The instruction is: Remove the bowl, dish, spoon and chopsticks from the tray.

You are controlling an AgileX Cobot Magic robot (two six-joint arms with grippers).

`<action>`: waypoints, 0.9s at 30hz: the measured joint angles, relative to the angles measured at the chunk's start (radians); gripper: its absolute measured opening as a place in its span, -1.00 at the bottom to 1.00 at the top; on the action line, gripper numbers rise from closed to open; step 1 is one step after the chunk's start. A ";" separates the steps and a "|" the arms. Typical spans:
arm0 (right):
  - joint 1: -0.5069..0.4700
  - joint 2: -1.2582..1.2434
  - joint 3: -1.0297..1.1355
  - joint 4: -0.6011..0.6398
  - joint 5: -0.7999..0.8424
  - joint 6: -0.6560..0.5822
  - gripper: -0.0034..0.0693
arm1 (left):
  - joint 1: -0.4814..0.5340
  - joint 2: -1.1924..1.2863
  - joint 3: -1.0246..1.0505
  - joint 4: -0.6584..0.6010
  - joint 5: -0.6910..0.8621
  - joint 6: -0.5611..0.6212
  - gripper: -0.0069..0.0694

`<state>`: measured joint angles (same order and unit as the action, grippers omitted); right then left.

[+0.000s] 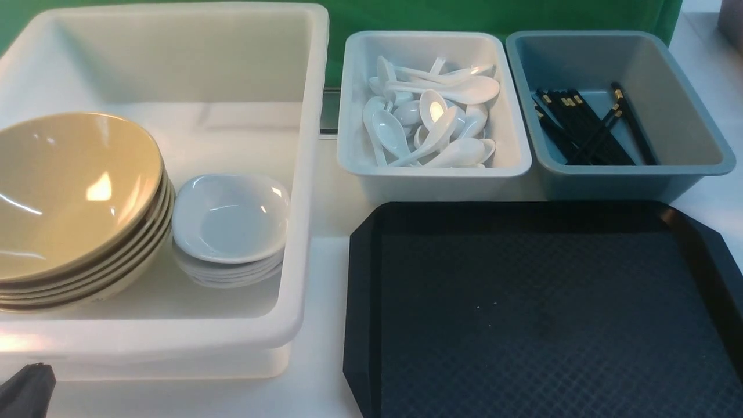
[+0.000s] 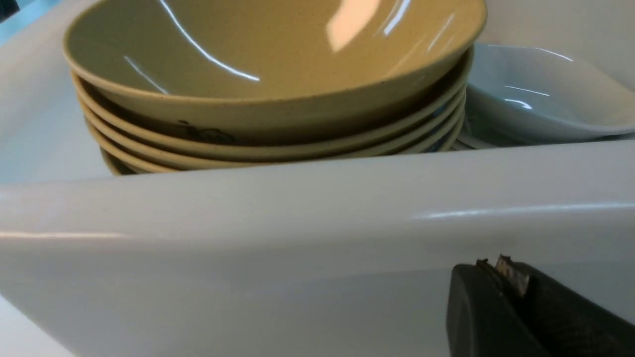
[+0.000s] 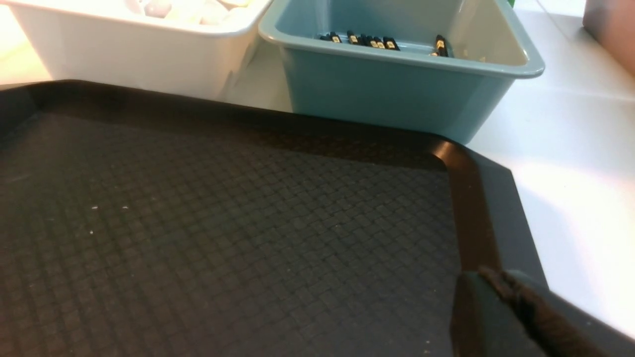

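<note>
The black tray (image 1: 363, 290) (image 3: 223, 223) has nothing on its textured floor. The tan-yellow bowl (image 1: 69, 186) (image 2: 258, 49) tops a stack of several bowls in the white tub. Beside that stack, the white dish (image 1: 229, 217) (image 2: 536, 104) lies on a pile of like dishes. White spoons (image 1: 435, 116) fill the small white bin. Black chopsticks (image 1: 586, 125) (image 3: 367, 40) lie in the grey-blue bin. My left gripper (image 1: 35, 371) (image 2: 496, 267) is shut and empty, just outside the tub's near wall. My right gripper (image 3: 491, 275) is slightly open and empty over the tray's far right corner.
The large white tub (image 1: 313, 116) (image 2: 297, 223) stands left of the tray. The white spoon bin (image 1: 348, 104) and the grey-blue bin (image 1: 685, 98) (image 3: 397, 94) stand side by side just behind the tray. A green backdrop closes off the rear.
</note>
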<state>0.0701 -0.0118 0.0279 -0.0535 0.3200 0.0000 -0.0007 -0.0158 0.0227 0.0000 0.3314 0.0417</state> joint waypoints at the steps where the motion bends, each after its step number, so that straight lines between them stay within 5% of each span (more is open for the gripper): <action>1: 0.000 0.000 0.000 0.000 0.000 0.000 -0.69 | 0.000 0.000 0.000 0.000 -0.001 0.007 -0.84; 27: 0.000 0.000 0.000 0.000 0.000 0.000 -0.64 | 0.000 0.000 0.001 -0.065 -0.006 0.063 -0.84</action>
<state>0.0701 -0.0118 0.0279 -0.0535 0.3200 0.0000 -0.0007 -0.0158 0.0234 -0.0653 0.3253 0.1044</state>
